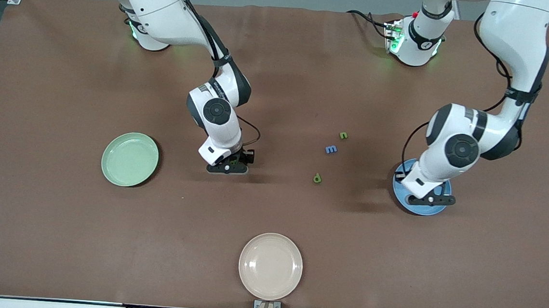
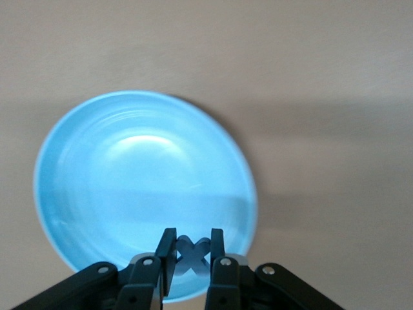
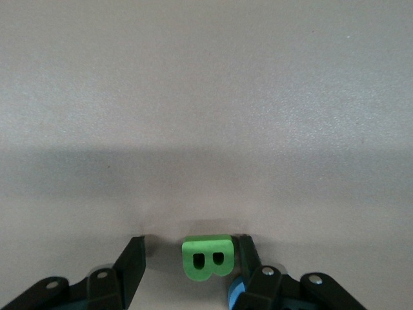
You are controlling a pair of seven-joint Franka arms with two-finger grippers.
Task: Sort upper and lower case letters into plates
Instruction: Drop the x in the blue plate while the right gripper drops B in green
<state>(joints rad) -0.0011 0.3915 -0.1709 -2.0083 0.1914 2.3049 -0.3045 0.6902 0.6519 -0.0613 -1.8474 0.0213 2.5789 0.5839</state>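
Front view: left gripper (image 1: 431, 200) hangs over the round blue plate (image 1: 400, 188) at the left arm's end; right gripper (image 1: 228, 168) is low at mid-table, beside the round pale green plate (image 1: 129, 159). Small letters n (image 1: 343, 135), m (image 1: 331, 149), d (image 1: 317, 178) lie between the arms. Left wrist view: jaws pinch a grey-blue X (image 2: 191, 254) over the plate. Right wrist view: jaws spread around a green B (image 3: 208, 258), one finger touching it.
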